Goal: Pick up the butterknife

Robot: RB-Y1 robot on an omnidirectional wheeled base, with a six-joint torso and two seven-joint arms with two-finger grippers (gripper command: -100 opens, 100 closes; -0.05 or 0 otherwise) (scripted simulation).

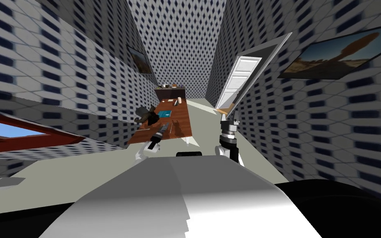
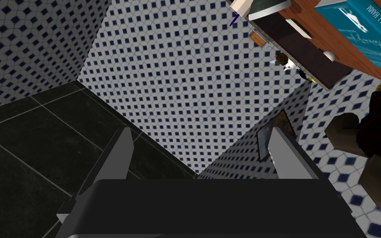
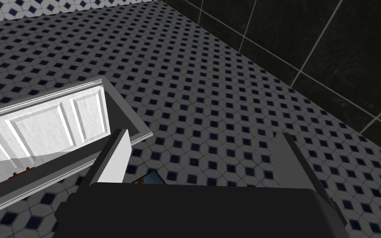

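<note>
left end effector [image 2: 200, 132] near dark statue [image 2: 377, 140], teal book [image 2: 361, 29], table [image 1: 183, 120]

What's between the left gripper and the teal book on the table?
Head view: only a bare stretch of the brown table lies between the left gripper and the teal book. The dark figurine stands off to the side.

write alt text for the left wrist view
The left gripper is open and empty, pointing at a white wall patterned with dark blue diamonds. Off to its side, a brown table holds a teal book, and a dark brown figure sits nearer.
</note>
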